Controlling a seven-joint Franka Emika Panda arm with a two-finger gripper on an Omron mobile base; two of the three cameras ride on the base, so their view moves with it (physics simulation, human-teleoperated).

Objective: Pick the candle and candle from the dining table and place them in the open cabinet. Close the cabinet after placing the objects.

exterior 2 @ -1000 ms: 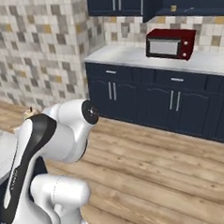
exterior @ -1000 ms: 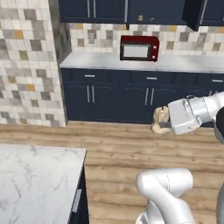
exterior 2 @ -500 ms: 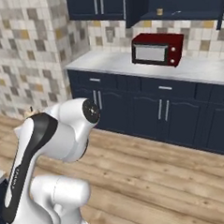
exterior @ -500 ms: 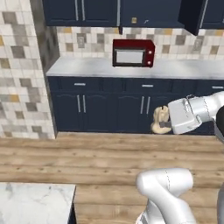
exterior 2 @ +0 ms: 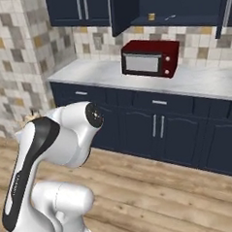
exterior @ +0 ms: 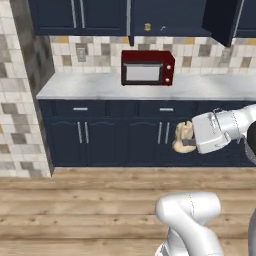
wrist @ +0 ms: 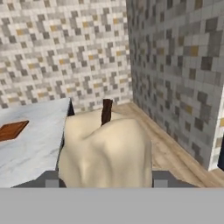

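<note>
The pale cream candle (exterior: 183,137) was held clamped in the gripper (exterior: 186,143) above the wood floor, before the navy base cabinets (exterior: 125,132); a small golden item, possibly the other candle (exterior: 147,27), was seen in the open cabinet (exterior: 165,17).

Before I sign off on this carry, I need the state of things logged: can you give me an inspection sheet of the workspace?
Surface: grey counter under the wall cabinets, carrying the red microwave.
Job's things: cream candle held in the tool; golden-tan candle already on the shelf of the open cabinet; dining table corner seen behind the hand.
Clutter: brown flat item on the dining table.
Grippers: tool shut on the cream candle, at base-cabinet height.
Cables: nothing seen.
Surroundings: mosaic tile walls, wood plank floor, navy base cabinets.
</note>
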